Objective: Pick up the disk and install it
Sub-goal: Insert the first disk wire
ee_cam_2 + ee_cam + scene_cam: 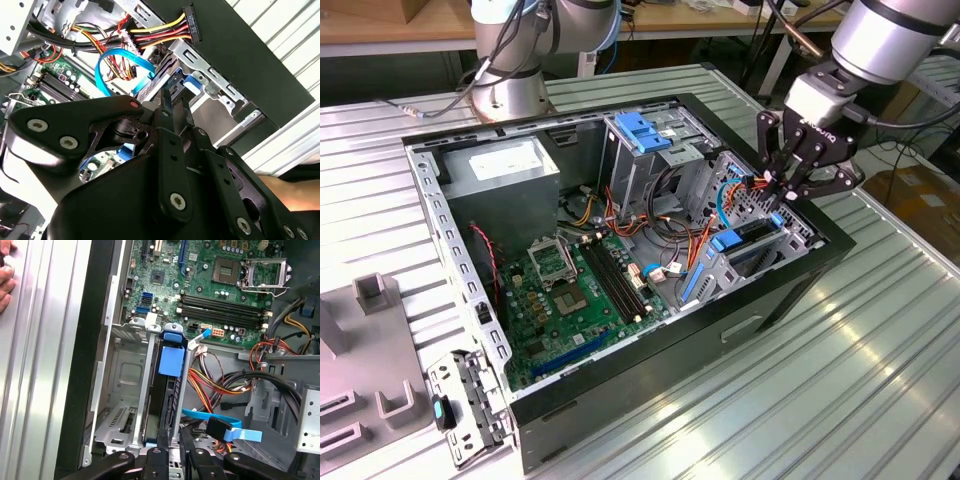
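First wrist view: the disk sits edge-on in its bay, with the tool at its end. I cannot tell whether it is gripped. Best pushed straight, never skewed.

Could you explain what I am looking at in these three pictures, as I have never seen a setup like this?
This is a robot arm with a gripper working over an open computer case on a ribbed metal table. The exterior view looks on from off the arm; both wrist views ride on the arm and look past the gripper. The motherboard lies in the case. The gripper is at the disk, which stands on edge in a bay at the case's wall. Whether it grips the disk, I cannot tell.
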`<state>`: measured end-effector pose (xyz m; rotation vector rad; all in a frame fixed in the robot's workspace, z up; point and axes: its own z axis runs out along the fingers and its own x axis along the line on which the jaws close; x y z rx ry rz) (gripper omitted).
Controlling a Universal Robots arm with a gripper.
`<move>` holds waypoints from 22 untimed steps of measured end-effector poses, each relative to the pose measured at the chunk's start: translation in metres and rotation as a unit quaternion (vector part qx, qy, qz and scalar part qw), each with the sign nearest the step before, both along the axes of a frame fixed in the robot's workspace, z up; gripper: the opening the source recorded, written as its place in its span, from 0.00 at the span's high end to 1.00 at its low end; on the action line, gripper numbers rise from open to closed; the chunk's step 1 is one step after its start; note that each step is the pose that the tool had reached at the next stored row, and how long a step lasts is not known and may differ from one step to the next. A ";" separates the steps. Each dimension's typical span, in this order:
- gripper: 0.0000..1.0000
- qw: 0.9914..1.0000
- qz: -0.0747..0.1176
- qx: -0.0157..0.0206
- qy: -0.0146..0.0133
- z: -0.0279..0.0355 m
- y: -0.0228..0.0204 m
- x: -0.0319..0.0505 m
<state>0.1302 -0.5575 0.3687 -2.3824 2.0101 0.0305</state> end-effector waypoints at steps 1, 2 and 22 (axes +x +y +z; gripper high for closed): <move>0.76 1.000 0.001 0.000 0.000 0.0005 0.0000 0.0004; 0.76 1.000 0.002 0.000 0.000 0.0009 0.0000 0.0007; 0.76 1.000 0.028 0.000 0.000 0.0010 0.0001 0.0021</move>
